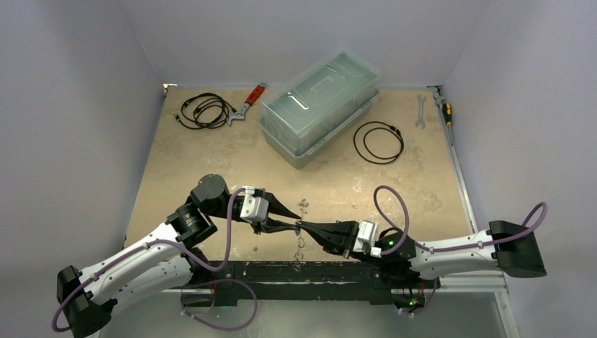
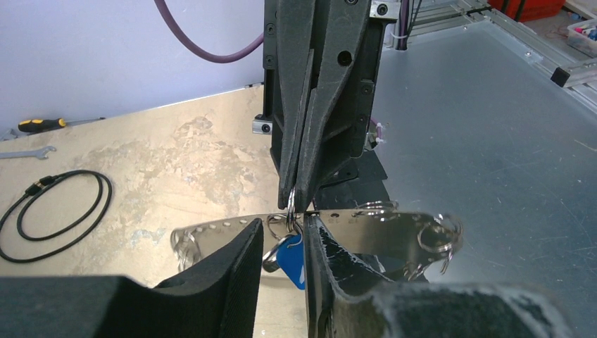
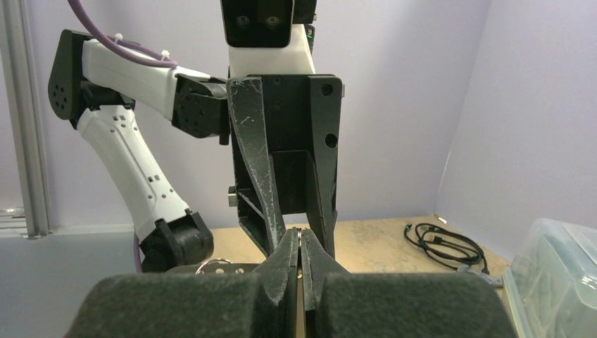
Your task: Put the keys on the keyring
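Keyring (image 2: 366,227): held aloft, well on the near side of clear box (image 1: 320,105), between both grippers.
Right gripper (image 2: 294,204): clamped tight on keyring's rim.
Left gripper (image 2: 285,227): fingers narrowly apart, blue key (image 2: 290,259) between; grip unclear.

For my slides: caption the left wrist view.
Right gripper pinches the keyring; blue key between the open left gripper.

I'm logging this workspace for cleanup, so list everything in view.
keyring: one, silvery, between claws
keys: count unclear, silvery plus one blue-headed, at keyring
box: one, clear, lidded, far centre
cable coils: two, black, far left and right of box
red-handled wrench: one, left of box
spanner: one, silver, far right
screwdriver: one, yellow-black, far right edge
table: one, beige
left claw: one, black, open around blue-headed key
right claw: one, black, shut on keyring
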Controlling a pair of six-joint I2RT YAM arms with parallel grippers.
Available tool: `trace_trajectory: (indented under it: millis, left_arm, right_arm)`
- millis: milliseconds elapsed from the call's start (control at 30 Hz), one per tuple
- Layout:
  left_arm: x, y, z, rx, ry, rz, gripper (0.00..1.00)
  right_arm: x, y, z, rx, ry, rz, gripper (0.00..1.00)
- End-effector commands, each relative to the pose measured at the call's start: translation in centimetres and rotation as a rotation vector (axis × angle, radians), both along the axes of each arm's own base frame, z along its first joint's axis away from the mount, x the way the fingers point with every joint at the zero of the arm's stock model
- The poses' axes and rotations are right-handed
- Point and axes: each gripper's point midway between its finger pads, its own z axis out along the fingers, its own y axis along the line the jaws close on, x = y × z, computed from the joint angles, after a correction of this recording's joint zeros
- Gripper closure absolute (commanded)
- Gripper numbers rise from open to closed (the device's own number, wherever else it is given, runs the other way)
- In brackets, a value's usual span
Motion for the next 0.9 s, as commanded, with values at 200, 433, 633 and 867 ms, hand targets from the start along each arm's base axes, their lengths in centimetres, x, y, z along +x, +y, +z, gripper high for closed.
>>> trace_trajectory:
  millis: [200, 433, 633, 867]
  left_arm:
    - [0.4, -0.1, 0.3, -0.006, -0.011, 0.008, 1.00]
    - [1.6, 0.0, -0.4, 0.053, -0.024, 0.074, 1.00]
    - [1.9, 0.0, -1.5, 0.114, -0.015, 0.078, 1.00]
    - [2.3, 0.0, -2.2, 0.149, -0.016, 0.092, 1.00]
  right_arm:
    - [-0.6, -0.6, 4.1, 0.129, -0.018, 0.026, 1.00]
    - [0.2, -0.9, 3.2, 0.077, 0.019, -0.008, 0.95]
    - [1.3, -1.5, 2.0, -0.045, 0.078, -0.068, 0.70]
    - [2.0, -1.2, 0.5, -0.272, 0.106, -0.114, 0.49]
